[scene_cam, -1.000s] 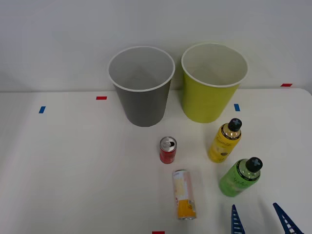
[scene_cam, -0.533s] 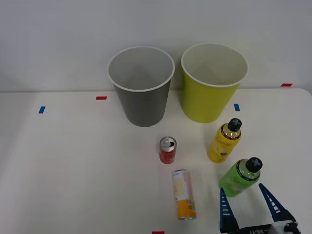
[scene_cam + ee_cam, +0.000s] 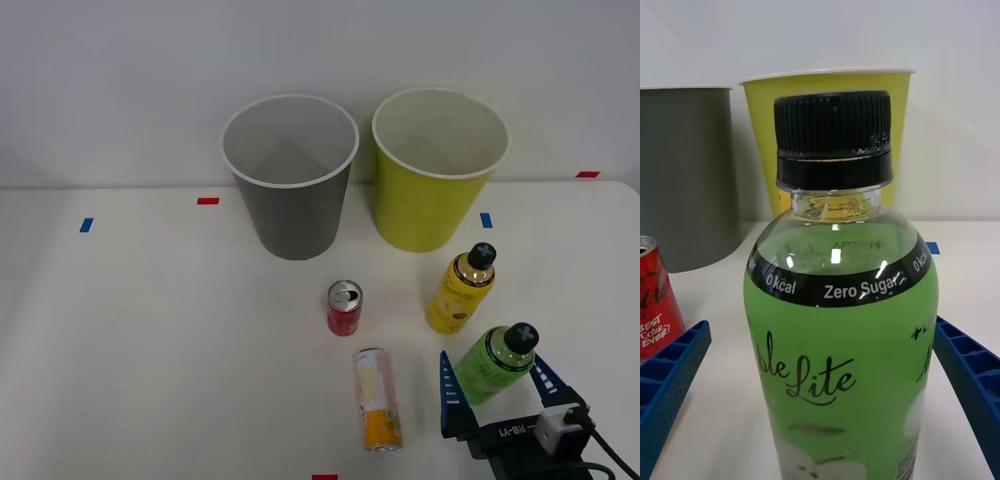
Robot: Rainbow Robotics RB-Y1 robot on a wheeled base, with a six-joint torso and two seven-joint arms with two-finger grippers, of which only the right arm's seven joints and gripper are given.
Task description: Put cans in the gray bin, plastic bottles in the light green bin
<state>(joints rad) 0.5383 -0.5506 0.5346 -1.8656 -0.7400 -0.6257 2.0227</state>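
The green bottle (image 3: 492, 364) stands upright between the spread blue fingers (image 3: 449, 392) (one each side); neither visibly touches it.

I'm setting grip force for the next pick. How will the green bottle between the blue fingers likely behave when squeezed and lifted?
The green bottle looks like smooth, rounded plastic, so the ribbed fingers of the open right gripper may slip on its curve. It appears empty, so probably light for its size and easily squashed. Standing upright and tall, it could tip if nudged off-centre.
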